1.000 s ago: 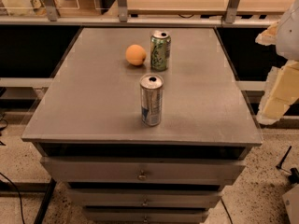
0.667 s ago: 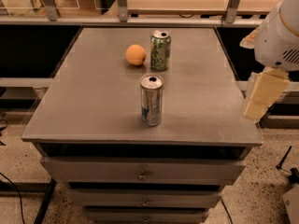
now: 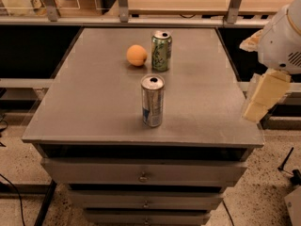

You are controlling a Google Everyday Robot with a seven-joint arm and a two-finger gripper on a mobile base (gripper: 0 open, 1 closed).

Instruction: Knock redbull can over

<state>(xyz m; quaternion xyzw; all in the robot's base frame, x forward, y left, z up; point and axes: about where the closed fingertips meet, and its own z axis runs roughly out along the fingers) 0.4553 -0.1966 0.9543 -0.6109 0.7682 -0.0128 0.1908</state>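
Observation:
The redbull can (image 3: 153, 101), slim and silver with blue patches and a pull-tab top, stands upright near the middle front of the grey table (image 3: 94, 107). My gripper (image 3: 257, 103) hangs pale yellow below the white arm (image 3: 282, 36) at the table's right edge, level with the can and well to its right, touching nothing.
A green can with pale lettering (image 3: 161, 50) stands upright behind the redbull can. An orange (image 3: 136, 55) lies just left of the green can. Drawers (image 3: 141, 175) sit under the table top. A railing and another counter (image 3: 188, 4) run behind.
The arm has come in from the right and swung left, bringing the gripper to the table's right edge. Both cans and the orange have not moved.

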